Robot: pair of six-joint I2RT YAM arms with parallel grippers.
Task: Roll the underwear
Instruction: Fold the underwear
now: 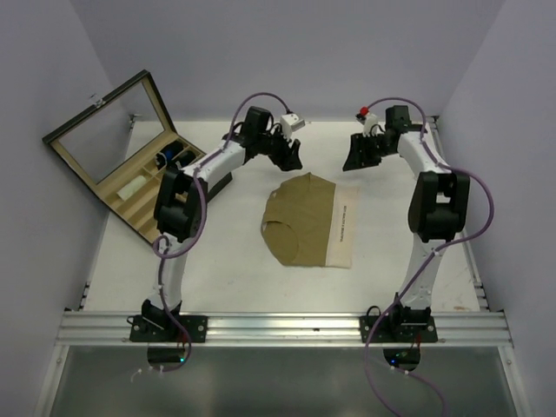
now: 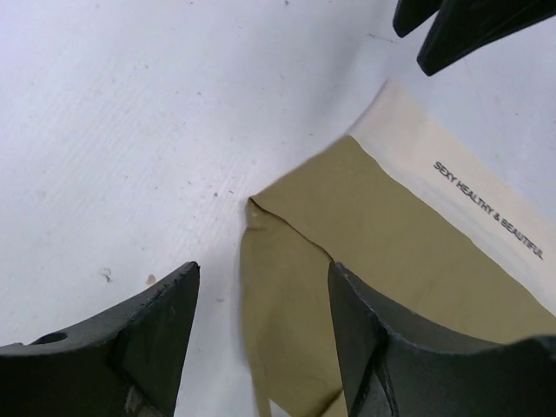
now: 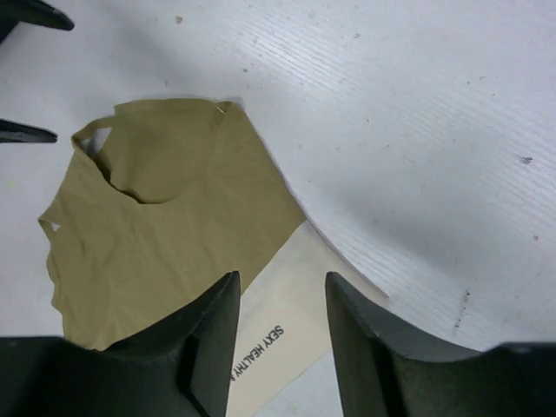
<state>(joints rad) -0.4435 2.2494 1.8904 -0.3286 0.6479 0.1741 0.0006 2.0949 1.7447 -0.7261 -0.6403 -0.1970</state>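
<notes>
Top view. Two arms, both stretched to the far half of the tabletop (image 1: 391, 261), wrists bent down. The left fingers (image 1: 289, 157) hang just beyond the far tip of the underwear (image 1: 300, 217). The right fingers (image 1: 358, 156) hang to the right of that tip, over bare surface. One garment, olive, lies flat on the base side of both finger pairs. Its cream waistband (image 1: 344, 228) runs along its right edge. One open-lidded box (image 1: 130, 178) sits well to the left of the left fingers. There is free room on every side of the cloth.

Left wrist view. The left fingers (image 2: 165, 326) are spread and grip nothing. A corner of the underwear (image 2: 391, 261) lies on the tabletop (image 2: 130, 130) below the gap. The waistband (image 2: 452, 165), which carries one line of print, lies beyond the right-hand finger. The right fingers (image 2: 460, 30) are at the top right, clear of the cloth.

Right wrist view. The right fingers (image 3: 213, 334) are apart and empty. The waistband (image 3: 291, 300) passes under the gap. The underwear (image 3: 156, 217) spreads to their left, with one leg opening visible. The left fingers (image 3: 26, 13) are at the far left.
</notes>
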